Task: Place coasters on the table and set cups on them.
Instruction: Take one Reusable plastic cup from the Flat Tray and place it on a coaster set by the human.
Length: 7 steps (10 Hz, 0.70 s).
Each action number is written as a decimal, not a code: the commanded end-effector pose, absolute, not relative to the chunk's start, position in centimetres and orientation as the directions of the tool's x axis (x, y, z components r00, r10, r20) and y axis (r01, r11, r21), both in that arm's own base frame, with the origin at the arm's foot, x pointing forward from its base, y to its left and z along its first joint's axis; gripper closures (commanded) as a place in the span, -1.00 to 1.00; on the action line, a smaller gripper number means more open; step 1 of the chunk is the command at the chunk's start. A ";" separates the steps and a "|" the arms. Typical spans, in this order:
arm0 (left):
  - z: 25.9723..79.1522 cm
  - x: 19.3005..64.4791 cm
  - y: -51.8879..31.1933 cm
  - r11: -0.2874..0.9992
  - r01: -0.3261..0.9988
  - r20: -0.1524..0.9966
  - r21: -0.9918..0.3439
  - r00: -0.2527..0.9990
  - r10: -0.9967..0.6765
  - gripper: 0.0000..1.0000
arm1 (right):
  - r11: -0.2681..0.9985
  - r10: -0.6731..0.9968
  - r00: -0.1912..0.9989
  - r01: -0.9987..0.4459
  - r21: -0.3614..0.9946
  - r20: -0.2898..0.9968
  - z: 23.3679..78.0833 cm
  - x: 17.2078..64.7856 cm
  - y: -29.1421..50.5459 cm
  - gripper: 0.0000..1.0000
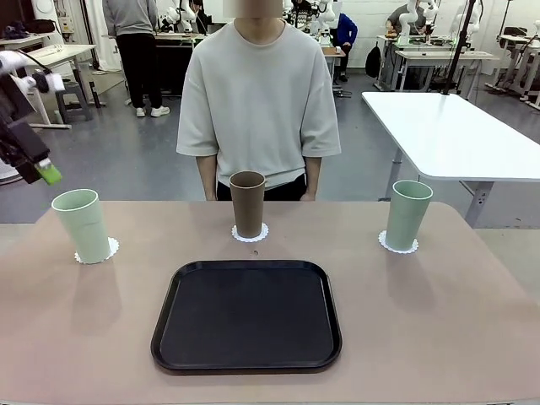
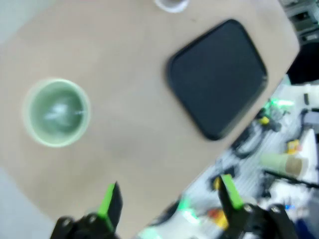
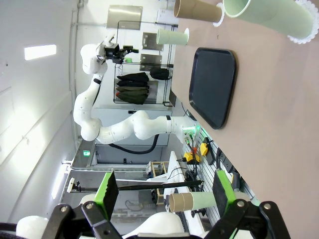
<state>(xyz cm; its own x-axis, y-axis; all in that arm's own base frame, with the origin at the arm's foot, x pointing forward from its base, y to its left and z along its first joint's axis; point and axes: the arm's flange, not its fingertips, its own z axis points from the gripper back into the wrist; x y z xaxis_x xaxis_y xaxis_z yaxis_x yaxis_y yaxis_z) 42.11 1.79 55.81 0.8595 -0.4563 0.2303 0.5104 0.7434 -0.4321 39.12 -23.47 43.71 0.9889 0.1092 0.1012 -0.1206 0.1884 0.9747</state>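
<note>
Three cups stand upright on the beige table, each on a white lacy coaster. The left mint cup rests on its coaster. The brown cup and its coaster are at the far middle. The right mint cup has its coaster under it. My left gripper hangs above and left of the left mint cup. From the left wrist, that mint cup is seen from above, with the left gripper open and empty. My right gripper is open too, away from the brown cup and a mint cup.
A black rounded-square tray lies bare at the table's near middle. A person stands at the far edge behind the brown cup, hands down. A white-topped table stands at the back right.
</note>
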 end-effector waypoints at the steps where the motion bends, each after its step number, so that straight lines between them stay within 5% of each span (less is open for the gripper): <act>1: 56.0 41.3 5.2 0.542 0.293 0.286 -0.788 0.953 -0.099 -1.00 | 0.183 0.100 0.990 -0.115 0.976 0.098 43.9 39.2 -23.4 -1.00; 7: 48.3 36.5 15.8 0.304 0.193 0.226 -0.933 0.971 0.074 -1.00 | 0.183 0.100 0.990 -0.115 0.976 0.098 43.9 39.2 -23.4 -1.00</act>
